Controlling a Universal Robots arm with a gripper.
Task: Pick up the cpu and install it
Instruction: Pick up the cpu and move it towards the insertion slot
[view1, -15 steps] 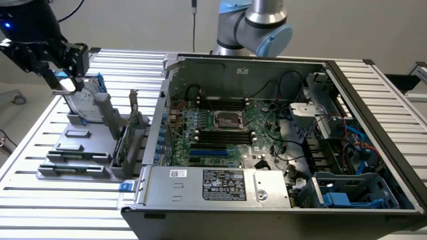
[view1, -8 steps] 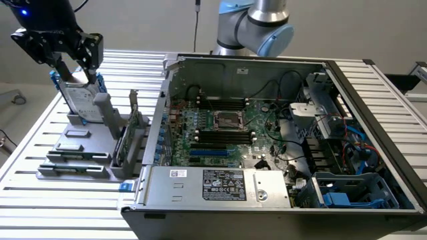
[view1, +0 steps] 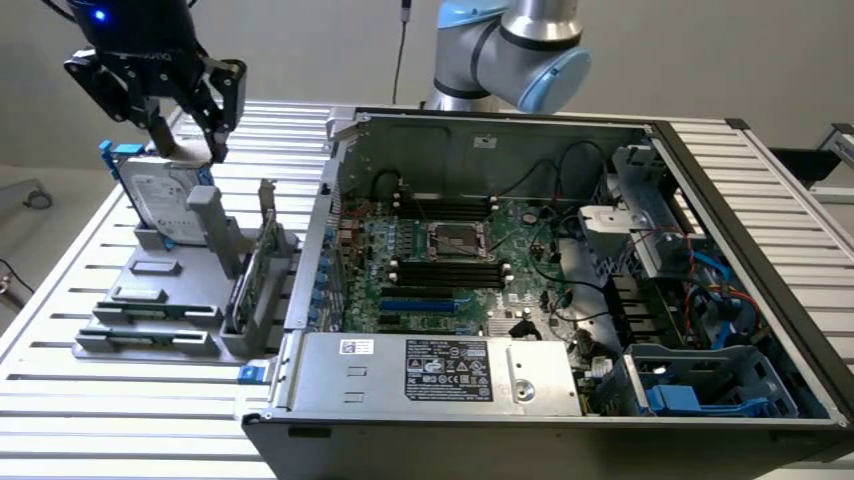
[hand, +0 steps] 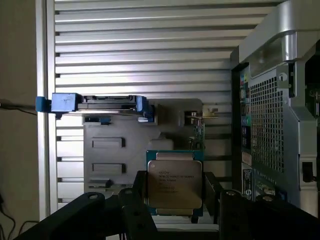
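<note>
The cpu (hand: 174, 181), a flat square chip with a silvery top and a greenish rim, sits between my gripper's (hand: 175, 196) two dark fingers (hand: 139, 194), which press on its opposite edges. In the exterior view my gripper (view1: 190, 138) hangs high at the far left, above the grey fixture (view1: 160, 300), with the pale chip (view1: 188, 150) edge-on between its fingers. The chip is lifted off the fixture. The dark metal-framed socket (view1: 454, 240) lies in the middle of the motherboard inside the open computer case (view1: 747, 160), well to the exterior view's right of my gripper.
An upright silver hard drive (view1: 163, 200) with blue rails stands in the fixture just under my gripper, also seen as the hard drive (hand: 107, 102) from the wrist. A slatted metal table (view1: 120, 400) carries everything. The case wall (hand: 275, 115) rises beside the fixture (hand: 115, 145).
</note>
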